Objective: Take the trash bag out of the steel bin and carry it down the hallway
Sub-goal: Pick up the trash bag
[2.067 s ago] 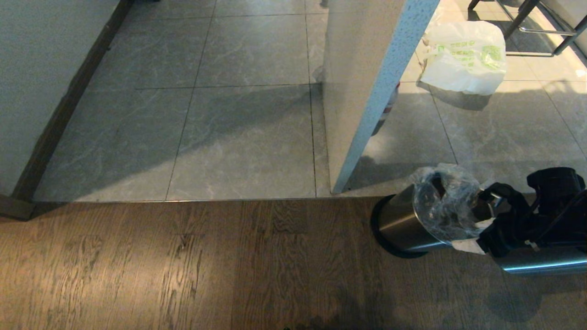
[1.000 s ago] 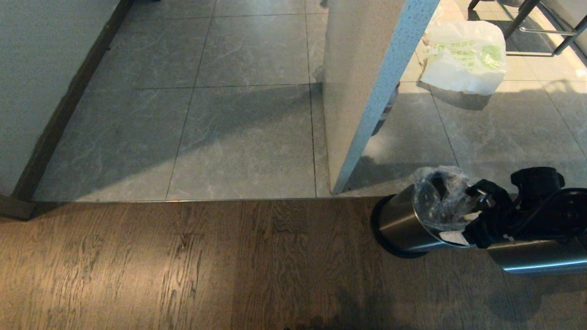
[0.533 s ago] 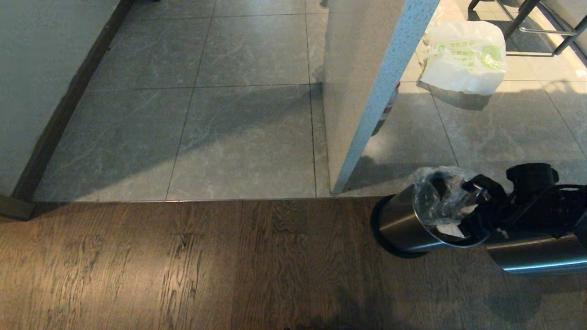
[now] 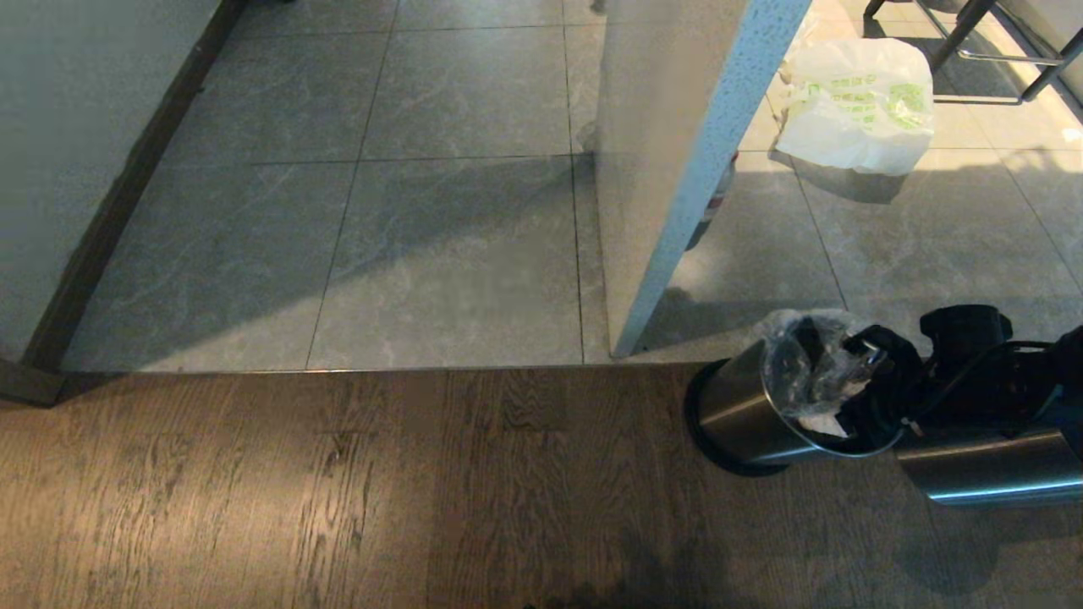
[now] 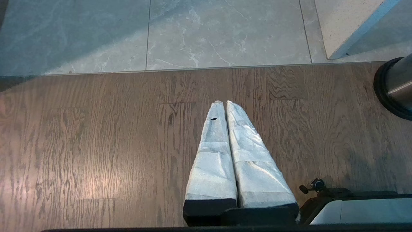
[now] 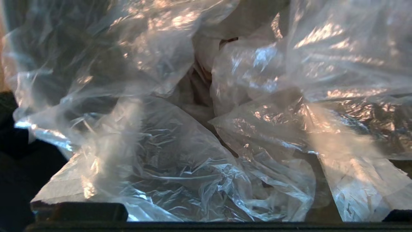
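Left hand parked over wood floor, fingers pressed together, empty. Right hand spread wide, reaching into steel bin's mouth. Trash bag inside bin, crinkled around the hand. Beyond: white bag on hallway tiles.

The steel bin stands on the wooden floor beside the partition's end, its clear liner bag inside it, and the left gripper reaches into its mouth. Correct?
Not quite: the right gripper reaches into the steel bin, as the head view shows. The left gripper hangs shut over the wooden floor, clear of it. The clear liner bag sits inside, beside the partition.
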`<state>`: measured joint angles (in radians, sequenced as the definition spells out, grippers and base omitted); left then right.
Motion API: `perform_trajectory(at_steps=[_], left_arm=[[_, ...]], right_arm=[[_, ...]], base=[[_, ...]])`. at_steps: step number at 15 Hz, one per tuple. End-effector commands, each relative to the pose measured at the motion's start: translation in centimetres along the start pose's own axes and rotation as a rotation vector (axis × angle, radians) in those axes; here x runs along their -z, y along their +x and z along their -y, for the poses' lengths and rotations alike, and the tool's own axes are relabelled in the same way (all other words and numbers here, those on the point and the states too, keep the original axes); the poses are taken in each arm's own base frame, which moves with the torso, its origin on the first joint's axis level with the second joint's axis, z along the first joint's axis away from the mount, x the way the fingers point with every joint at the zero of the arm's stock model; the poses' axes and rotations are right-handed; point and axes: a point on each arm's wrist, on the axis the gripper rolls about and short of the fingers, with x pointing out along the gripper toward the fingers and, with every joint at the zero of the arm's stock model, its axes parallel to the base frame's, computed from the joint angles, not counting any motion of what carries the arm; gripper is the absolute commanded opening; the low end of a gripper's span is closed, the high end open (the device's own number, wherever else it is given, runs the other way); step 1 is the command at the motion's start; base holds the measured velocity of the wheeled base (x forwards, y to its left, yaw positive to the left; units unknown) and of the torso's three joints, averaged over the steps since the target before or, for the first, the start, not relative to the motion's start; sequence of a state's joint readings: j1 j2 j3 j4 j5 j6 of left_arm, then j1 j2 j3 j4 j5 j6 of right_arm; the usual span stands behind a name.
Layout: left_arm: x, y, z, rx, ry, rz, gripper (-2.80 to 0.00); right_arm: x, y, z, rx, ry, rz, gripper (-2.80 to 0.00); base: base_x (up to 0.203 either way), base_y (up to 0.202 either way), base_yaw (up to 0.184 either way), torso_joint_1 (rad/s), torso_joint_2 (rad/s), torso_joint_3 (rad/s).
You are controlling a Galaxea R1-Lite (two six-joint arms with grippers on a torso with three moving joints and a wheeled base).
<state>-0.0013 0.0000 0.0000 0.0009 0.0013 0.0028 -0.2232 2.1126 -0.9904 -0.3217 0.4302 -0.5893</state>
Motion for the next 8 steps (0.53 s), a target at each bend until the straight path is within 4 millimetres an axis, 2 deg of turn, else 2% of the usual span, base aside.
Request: perform_trajectory(at_steps=[1,4,8], left_arm=[[0.0,0.0,0.0,0.0,0.0,-0.001,-2.8],[0.0,0.0,0.0,0.0,0.0,0.0,-2.8],[0.0,0.0,0.0,0.0,0.0,-0.001,-2.8]], right_arm=[[-0.1,1.0,0.2,-0.002,0.014,0.014,0.0],[-1.5,2.7,0.4,0.016,0.049,0.08,0.0],[-1.7,4.2,0.6,0.01,0.045,0.094,0.0]], base=[[0.0,0.0,0.0,0.0,0.0,0.0],[0.0,0.0,0.0,0.0,0.0,0.0],[0.0,0.0,0.0,0.0,0.0,0.0]])
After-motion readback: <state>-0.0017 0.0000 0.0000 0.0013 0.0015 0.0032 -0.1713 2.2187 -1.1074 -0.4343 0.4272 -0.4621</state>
